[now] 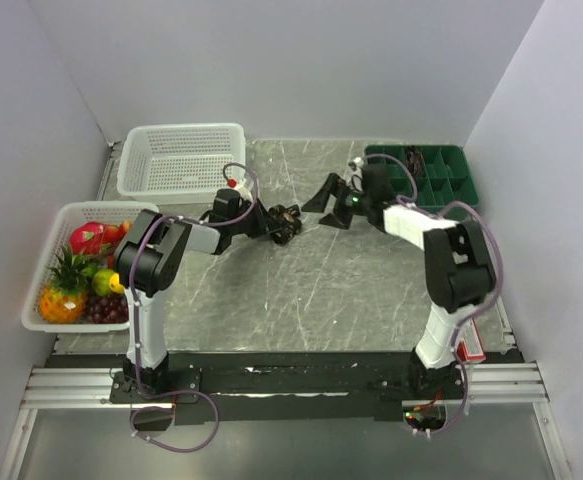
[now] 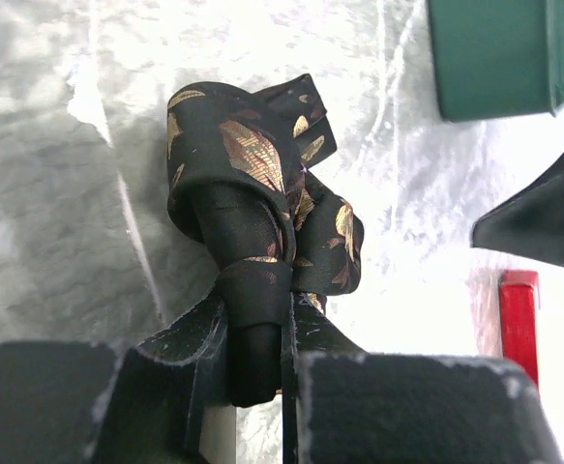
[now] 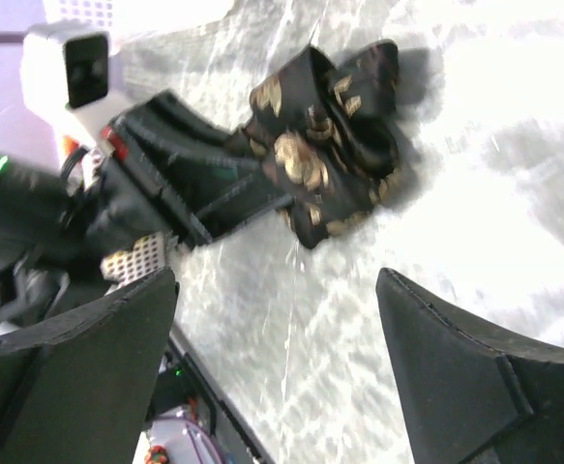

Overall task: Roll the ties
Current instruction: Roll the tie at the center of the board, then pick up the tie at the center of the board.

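Tie (image 2: 252,184): black, gold motifs, apparently leaf-shaped. Table (image 1: 311,290): grey, marbled. Rear basket (image 1: 181,160): white. Tray (image 1: 441,197): dark green.

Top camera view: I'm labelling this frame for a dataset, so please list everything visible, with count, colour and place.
tie: one, black with gold leaf pattern, bunched up mid-table
empty basket: one, white, back left
fruit basket: one, white, left edge
fruit: several, red, orange, green and purple, inside the fruit basket
divided tray: one, green, back right
table: one, grey marbled, under everything
left tool: one, black, shut on the tie
right tool: one, black, open, just right of the tie
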`<state>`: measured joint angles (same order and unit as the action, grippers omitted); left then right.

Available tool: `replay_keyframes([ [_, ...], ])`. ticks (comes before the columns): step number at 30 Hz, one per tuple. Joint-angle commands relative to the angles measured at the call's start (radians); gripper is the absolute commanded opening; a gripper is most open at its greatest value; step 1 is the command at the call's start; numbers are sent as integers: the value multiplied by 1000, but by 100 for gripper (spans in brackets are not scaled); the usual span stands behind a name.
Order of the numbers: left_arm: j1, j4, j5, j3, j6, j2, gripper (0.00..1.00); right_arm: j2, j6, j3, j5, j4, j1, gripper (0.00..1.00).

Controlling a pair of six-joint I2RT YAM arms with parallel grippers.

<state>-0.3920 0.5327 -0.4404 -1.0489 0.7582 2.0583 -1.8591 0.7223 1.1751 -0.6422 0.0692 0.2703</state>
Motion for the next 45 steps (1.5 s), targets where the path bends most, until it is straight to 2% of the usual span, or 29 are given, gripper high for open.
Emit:
replay_keyframes([
  [1, 12, 143, -113, 35, -4, -10, 1, 87, 8, -129, -83, 214, -46, 92],
  [3, 21, 264, -176, 70, 22, -16, 1, 66, 14, -146, -128, 242, -54, 93],
  [6, 28, 419, -248, 108, 87, -33, 1, 51, 75, -210, -183, 400, -51, 94],
  [9, 28, 521, -317, 112, 150, -40, 1, 32, 108, -230, -211, 491, -37, 97],
  [17, 25, 578, -380, 95, 211, -56, 1, 9, 118, -212, -221, 518, 1, 99],
  [19, 21, 590, -391, 93, 220, -53, 1, 0, 141, -213, -226, 564, 10, 98],
  [22, 18, 642, -402, 96, 256, -49, 1, -9, 111, -174, -209, 491, 33, 96],
  [25, 9, 664, -416, 81, 282, -43, 1, -17, 126, -175, -209, 523, 46, 91],
  [28, -4, 635, -412, 73, 262, -49, 1, -25, 146, -176, -203, 553, 47, 83],
  [29, -5, 627, -414, 72, 256, -50, 1, -26, 170, -183, -203, 570, 47, 67],
  [31, -8, 613, -414, 73, 247, -55, 1, -23, 192, -203, -195, 610, 47, 54],
  [32, -10, 610, -412, 75, 244, -56, 1, -22, 203, -203, -186, 615, 47, 39],
  [34, -10, 610, -417, 78, 237, -59, 1, -18, 216, -203, -178, 630, 47, 29],
  [36, -11, 619, -426, 81, 239, -61, 1, -14, 227, -209, -159, 639, 46, 14],
  [37, -11, 624, -426, 84, 240, -61, 1, -9, 232, -212, -151, 642, 47, 0],
  [38, -11, 625, -428, 89, 239, -63, 2, -2, 230, -219, -143, 652, 47, 0],
  [39, -11, 630, -429, 92, 233, -70, 4, 12, 227, -223, -128, 650, 47, 0],
  [42, -11, 575, -400, 110, 175, -102, 34, 52, 201, -223, -94, 624, 47, 0],
  [43, -11, 529, -384, 113, 155, -113, 50, 61, 183, -219, -88, 610, 47, 0],
  [45, -10, 492, -367, 115, 106, -145, 71, 89, 167, -204, -71, 574, 46, 0],
])
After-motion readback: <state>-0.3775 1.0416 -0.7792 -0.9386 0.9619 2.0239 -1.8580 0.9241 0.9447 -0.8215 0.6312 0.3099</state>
